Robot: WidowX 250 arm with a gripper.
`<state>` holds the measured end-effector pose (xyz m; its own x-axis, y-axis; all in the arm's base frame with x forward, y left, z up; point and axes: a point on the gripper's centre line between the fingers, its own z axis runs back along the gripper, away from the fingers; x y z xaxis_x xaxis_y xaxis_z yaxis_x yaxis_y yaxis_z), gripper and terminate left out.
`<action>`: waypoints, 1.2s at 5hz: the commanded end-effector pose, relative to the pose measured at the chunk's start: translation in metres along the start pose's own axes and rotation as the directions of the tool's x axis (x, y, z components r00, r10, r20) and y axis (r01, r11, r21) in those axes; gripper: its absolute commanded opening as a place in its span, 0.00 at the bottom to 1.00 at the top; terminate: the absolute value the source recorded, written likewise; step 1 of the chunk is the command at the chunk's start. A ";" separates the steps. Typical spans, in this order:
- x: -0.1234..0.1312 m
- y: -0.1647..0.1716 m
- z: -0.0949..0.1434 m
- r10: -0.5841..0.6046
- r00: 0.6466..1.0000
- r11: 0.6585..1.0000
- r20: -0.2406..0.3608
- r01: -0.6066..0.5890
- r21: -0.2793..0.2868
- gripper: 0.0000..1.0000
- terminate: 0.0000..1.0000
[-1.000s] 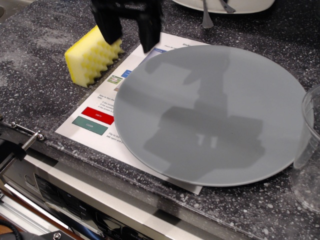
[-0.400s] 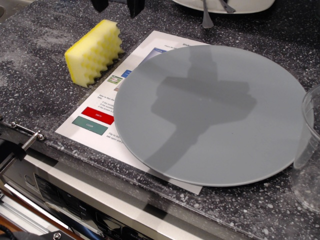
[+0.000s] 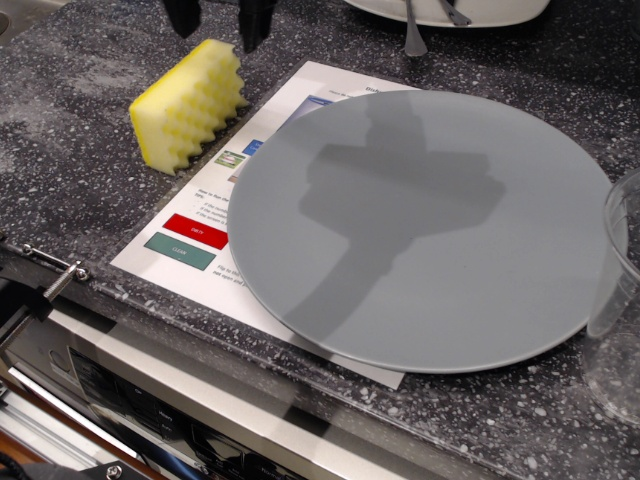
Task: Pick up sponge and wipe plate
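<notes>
Sponge [image 3: 190, 103] below cropped fingers [image 3: 256, 25]

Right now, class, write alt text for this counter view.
Black gripper fingertips hang open above a ridged yellow foam sponge on a speckled dark counter; beside it, a large round grey plate lies partly on a printed sheet.

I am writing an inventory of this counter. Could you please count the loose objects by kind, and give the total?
Sponge: 1
Grey plate: 1
Printed paper sheet: 1
White dish, cut off at the top edge: 1
Utensils in that dish: 2
Clear glass at the right edge: 1
Total: 7
</notes>
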<state>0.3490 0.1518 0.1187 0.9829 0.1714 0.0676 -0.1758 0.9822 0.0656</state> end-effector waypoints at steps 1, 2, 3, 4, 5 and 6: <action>0.002 0.024 0.006 -0.006 0.999 0.999 0.054 0.003 0.052 1.00 0.00; 0.000 0.023 -0.003 -0.004 0.999 0.999 0.039 0.002 0.049 1.00 0.00; -0.005 0.017 -0.013 -0.006 1.000 1.000 0.027 0.005 0.013 1.00 0.00; -0.005 0.013 -0.014 0.017 0.999 1.000 0.027 -0.017 -0.011 1.00 0.00; 0.000 0.019 -0.027 0.051 0.998 0.998 0.022 -0.052 0.037 1.00 0.00; 0.003 0.023 -0.036 0.066 0.998 0.995 0.024 -0.068 0.075 1.00 0.00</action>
<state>0.3453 0.1737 0.0682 0.9697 0.2395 0.0486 -0.2436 0.9631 0.1148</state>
